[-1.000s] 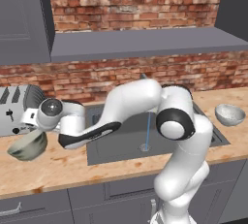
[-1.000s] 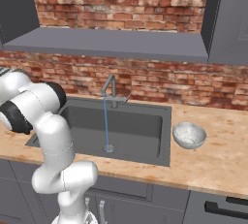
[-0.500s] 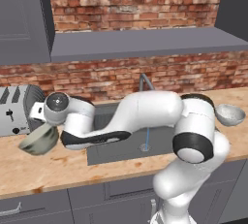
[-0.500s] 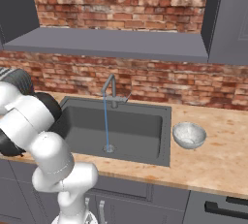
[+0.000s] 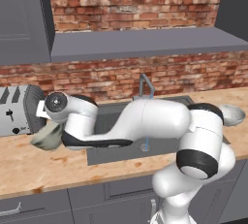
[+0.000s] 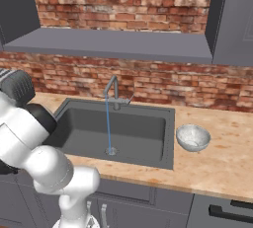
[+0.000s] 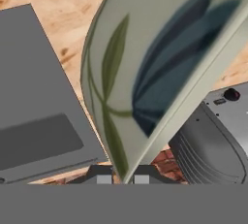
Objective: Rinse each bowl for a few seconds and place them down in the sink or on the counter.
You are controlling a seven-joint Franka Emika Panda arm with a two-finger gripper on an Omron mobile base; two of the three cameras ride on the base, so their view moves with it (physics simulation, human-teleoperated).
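Brick wall (image 6: 148, 81) backs the counter (image 5: 34, 169), where the gripper (image 7: 120, 173) is clamped on the grey-green bowl's (image 5: 47, 136) rim beside the toaster (image 5: 17, 109). Water streams from the tap (image 6: 112, 90) into the sink (image 6: 133, 133); the speckled bowl (image 6: 193, 137) sits just right of it.

the bowl (image 7: 160, 68) is pale grey-green with dark blue and olive-green leaves painted on it. the other bowl (image 6: 193, 137) is grey-white with tiny speckles. the counter (image 6: 227, 158) is light orange wood with darker blotches. the sink (image 6: 143, 131) is dark grey. the wall (image 6: 123, 0) is red brick. the toaster (image 5: 17, 110) is silver-grey.
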